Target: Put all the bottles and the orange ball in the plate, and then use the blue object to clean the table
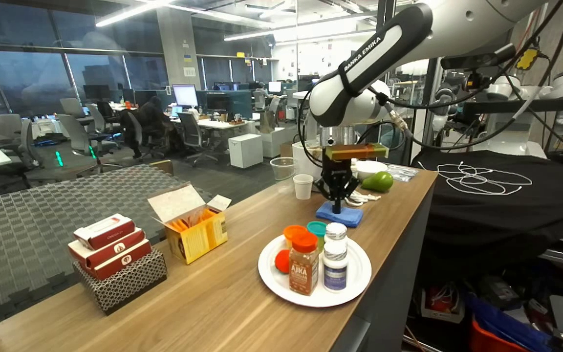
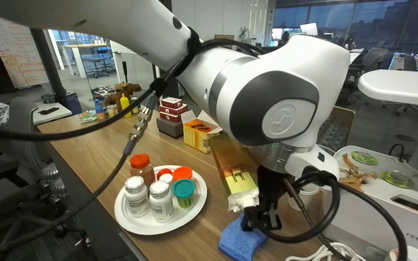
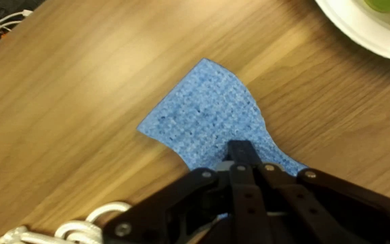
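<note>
the light-blue sponge (image 3: 208,112) lies on the wooden table (image 1: 213,303), its waisted middle under the gripper (image 3: 241,145). the gripper's fingers stand fully together, with nothing to be seen between them; the tips seem to rest on the sponge's top face rather than pinch it, though how hard they press i cannot tell. it should handle as light, soft and springy, with no fear of breaking; the risk is that one narrow point of pressure lets it swivel or slide out sideways. for wiping, the middle is the place to bear down; for lifting, the narrow waist, gripped across its edges, would likely hold best.

in an exterior view, the white plate (image 1: 268,276) sits nearer than the sponge and a little left, apart from it. on it stand the red-capped spice bottle (image 1: 304,268), the blue-labelled white bottle (image 1: 335,270) to its right, and a second white bottle (image 1: 336,231) just behind that one; the orange ball (image 1: 282,261) rests left of the spice bottle, partly hidden by it. so the loading looks done, and wiping is likely the step in hand. beyond the sponge lies a white rope (image 1: 361,197), and farther right a green pear-shaped fruit (image 1: 378,181).
</note>
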`<state>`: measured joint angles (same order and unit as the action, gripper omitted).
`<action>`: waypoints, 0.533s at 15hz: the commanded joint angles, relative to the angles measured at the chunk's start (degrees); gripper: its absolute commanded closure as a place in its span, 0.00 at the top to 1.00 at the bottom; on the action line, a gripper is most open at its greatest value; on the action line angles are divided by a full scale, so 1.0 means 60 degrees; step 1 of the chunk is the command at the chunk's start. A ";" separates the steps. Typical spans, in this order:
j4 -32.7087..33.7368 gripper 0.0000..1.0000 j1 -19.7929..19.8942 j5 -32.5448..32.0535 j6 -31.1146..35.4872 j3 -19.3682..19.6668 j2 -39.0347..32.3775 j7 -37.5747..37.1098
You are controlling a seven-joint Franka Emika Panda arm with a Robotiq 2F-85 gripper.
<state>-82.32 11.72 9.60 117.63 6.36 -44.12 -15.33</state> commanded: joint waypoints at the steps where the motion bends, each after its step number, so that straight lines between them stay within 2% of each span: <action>1: 0.1232 0.00 0.0045 0.0328 -0.0566 -0.0293 -0.0756 0.0241; 8: 0.2871 0.00 -0.0132 0.0307 -0.1385 -0.0550 -0.1560 0.0089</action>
<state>-72.09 11.32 10.37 112.49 3.45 -49.65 -15.12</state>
